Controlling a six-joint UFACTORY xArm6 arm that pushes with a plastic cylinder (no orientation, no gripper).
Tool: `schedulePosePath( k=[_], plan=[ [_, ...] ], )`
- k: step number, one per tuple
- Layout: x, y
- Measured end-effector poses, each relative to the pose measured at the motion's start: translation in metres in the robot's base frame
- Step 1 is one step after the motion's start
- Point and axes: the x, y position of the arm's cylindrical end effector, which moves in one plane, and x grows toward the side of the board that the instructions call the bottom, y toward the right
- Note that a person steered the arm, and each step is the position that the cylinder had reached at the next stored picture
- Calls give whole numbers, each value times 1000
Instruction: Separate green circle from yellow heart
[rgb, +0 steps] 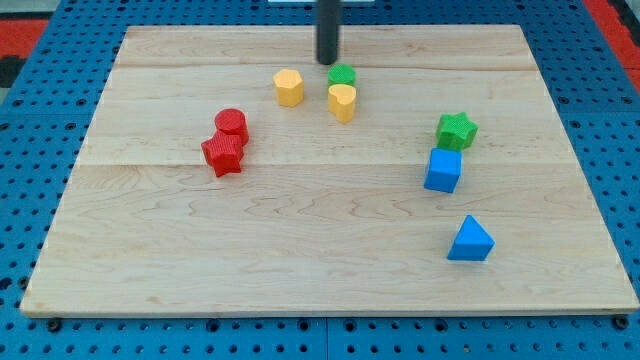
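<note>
The green circle (342, 75) sits near the view's top centre of the wooden board (330, 250). The yellow heart (342, 101) stands directly below it, touching or nearly touching it. My tip (327, 62) is just above and slightly left of the green circle, very close to it; I cannot tell whether they touch.
A yellow hexagon (289, 87) lies left of the pair. A red circle (231, 125) and red star (222, 155) sit together at left. A green star (456, 130), blue cube (443, 170) and blue triangle (470, 240) stand at right.
</note>
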Motion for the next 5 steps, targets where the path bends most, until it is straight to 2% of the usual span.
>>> schedulePosePath(
  k=[1,4,5],
  plan=[
    [28,3],
    [41,149],
    [12,100]
  ],
)
